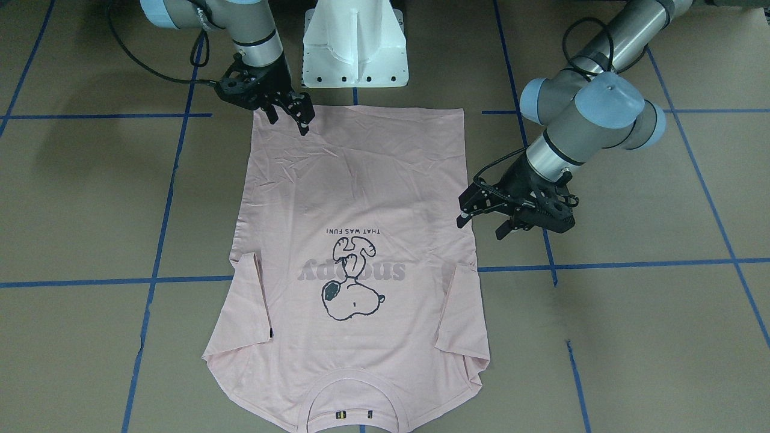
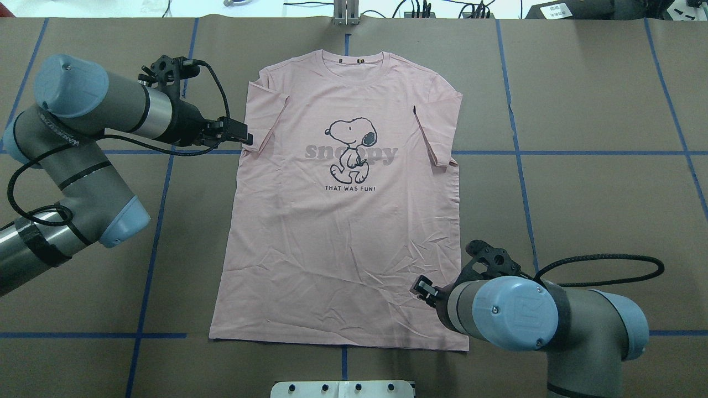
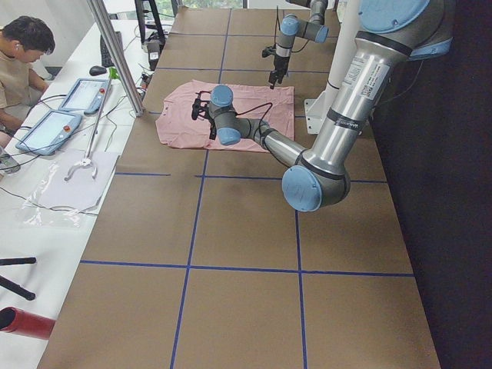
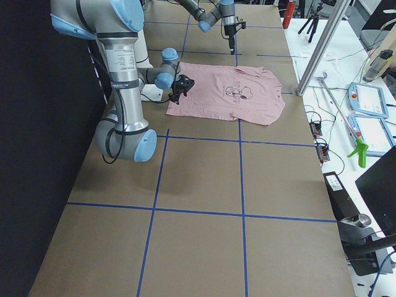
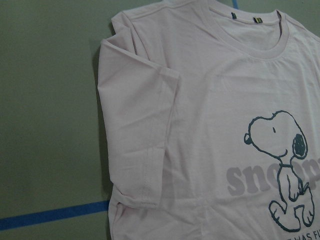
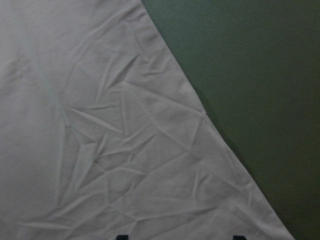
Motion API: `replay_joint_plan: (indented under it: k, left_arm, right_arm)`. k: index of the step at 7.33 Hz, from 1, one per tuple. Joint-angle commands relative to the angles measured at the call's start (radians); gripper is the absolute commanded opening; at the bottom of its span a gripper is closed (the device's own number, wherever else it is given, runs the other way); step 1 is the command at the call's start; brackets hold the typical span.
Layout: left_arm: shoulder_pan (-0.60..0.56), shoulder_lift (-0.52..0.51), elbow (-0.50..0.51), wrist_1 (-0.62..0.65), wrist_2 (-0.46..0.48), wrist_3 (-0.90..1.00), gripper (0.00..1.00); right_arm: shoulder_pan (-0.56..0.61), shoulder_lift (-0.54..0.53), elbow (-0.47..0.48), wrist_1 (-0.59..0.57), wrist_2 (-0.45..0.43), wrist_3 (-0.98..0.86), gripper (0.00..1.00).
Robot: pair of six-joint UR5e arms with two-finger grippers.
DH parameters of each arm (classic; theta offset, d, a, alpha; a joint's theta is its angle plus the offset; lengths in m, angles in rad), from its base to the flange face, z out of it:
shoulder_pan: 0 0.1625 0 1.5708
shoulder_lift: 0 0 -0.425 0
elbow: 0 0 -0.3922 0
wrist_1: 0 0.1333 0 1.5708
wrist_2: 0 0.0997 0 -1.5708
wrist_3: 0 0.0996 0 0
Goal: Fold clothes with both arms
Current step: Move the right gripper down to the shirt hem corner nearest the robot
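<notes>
My left arm [image 2: 83, 188] comes in bent sharply at the elbow. The forearm doubles back and the wrist slopes steeply, so my left gripper [image 1: 481, 227] points mostly downward, its fingers apart with nothing between them. My right arm [image 2: 586, 323] is folded in close (from above, its big joints hide most of the wrist). My right gripper [image 1: 289, 122] tilts downward, fingers likewise spread and empty.

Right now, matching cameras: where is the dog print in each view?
Front-facing: dog lower centre, upside down.
Overhead: dog upper centre.
Left: too small to tell.
Right: dog upper centre, tiny.
Left wrist: dog at right edge.
Right wrist: not in it.
Landmark: collar, past the dog's head.
</notes>
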Motion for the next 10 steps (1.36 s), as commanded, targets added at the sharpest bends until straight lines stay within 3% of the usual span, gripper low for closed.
replay_joint_plan:
  k: [1,3,6,10]
  left_arm:
    - [0.001,0.000,-0.005,-0.001,-0.001,-0.004,0.92]
    - [0.001,-0.001,-0.010,-0.001,0.001,-0.006,0.92]
    - [0.001,-0.001,-0.010,-0.003,0.004,-0.004,0.92]
    - [0.001,-0.001,-0.010,-0.003,0.004,-0.004,0.92]
  right_arm:
    - [-0.060,-0.053,0.012,-0.001,-0.035,0.103,0.62]
    - [-0.109,-0.064,0.019,-0.004,-0.083,0.156,0.59]
    - [-0.128,-0.125,0.033,-0.004,-0.080,0.176,0.62]
    - [-0.148,-0.125,0.030,-0.004,-0.080,0.184,0.61]
